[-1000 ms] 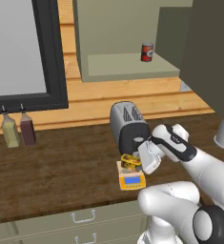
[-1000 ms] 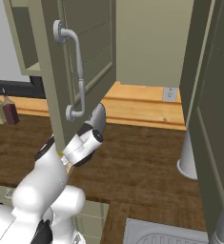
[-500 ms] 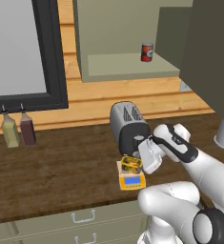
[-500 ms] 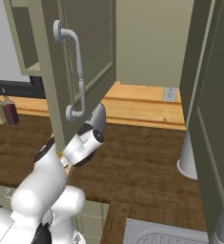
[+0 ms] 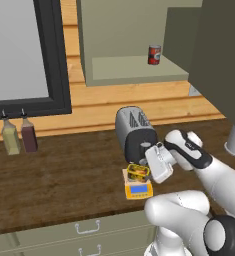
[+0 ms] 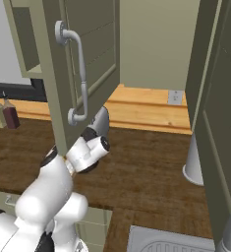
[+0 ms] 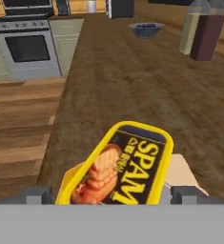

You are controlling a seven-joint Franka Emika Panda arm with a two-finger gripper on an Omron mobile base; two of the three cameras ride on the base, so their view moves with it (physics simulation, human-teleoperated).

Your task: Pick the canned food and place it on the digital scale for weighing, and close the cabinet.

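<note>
The canned food (image 5: 138,172), a flat yellow tin with a dark label, lies on the tan platform of the yellow digital scale (image 5: 138,190), in front of the toaster. My gripper (image 5: 143,171) reaches it from the right. In the hand view the tin (image 7: 118,167) sits between my gripper (image 7: 113,194)'s two fingertips, which are open and clear of its sides, and a corner of the platform (image 7: 182,174) shows beneath it. The olive-green cabinet (image 5: 134,40) stands open. Its door (image 6: 87,59), with the long metal handle (image 6: 80,74), swings out over the counter.
A grey-black toaster (image 5: 135,132) stands right behind the scale. A red can (image 5: 154,54) sits on the cabinet shelf. Two bottles (image 5: 20,137) stand at the left by the window. A pale vessel (image 6: 193,162) stands at the right, and a bowl (image 7: 146,29) lies farther along the counter.
My hand has drawn back a little from the tin, leaving it on the scale's platform. The cabinet door has not moved.
</note>
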